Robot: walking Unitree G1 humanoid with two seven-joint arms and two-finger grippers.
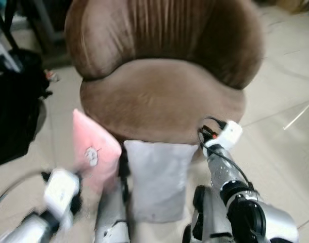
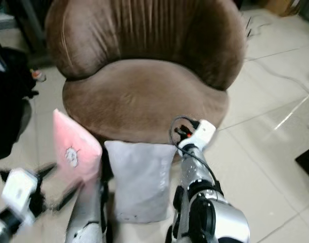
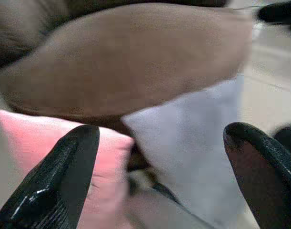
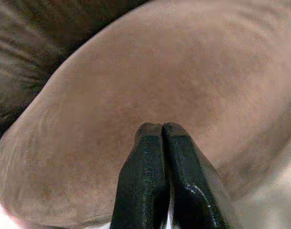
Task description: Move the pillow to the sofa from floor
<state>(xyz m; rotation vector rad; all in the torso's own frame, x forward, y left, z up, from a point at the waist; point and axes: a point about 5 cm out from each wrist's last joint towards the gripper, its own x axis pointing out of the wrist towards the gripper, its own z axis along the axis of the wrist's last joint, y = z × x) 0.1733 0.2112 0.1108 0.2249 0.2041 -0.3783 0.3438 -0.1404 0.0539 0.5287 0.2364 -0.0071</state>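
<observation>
A pink pillow with a small cartoon print stands on the floor, leaning against the left front of the round brown sofa. Beside it a pale grey pillow leans upright against the sofa's front. My left gripper is open wide, low at the left, and faces the gap where the two pillows meet. One finger lies over the pink pillow. My right gripper is shut with nothing between its tips, just in front of the sofa seat, by the grey pillow's upper right corner.
Dark bags and clutter stand on the floor to the left of the sofa. Pale tiled floor stretches away to the right. My right arm rises from the lower right, and the blurred left arm from the lower left.
</observation>
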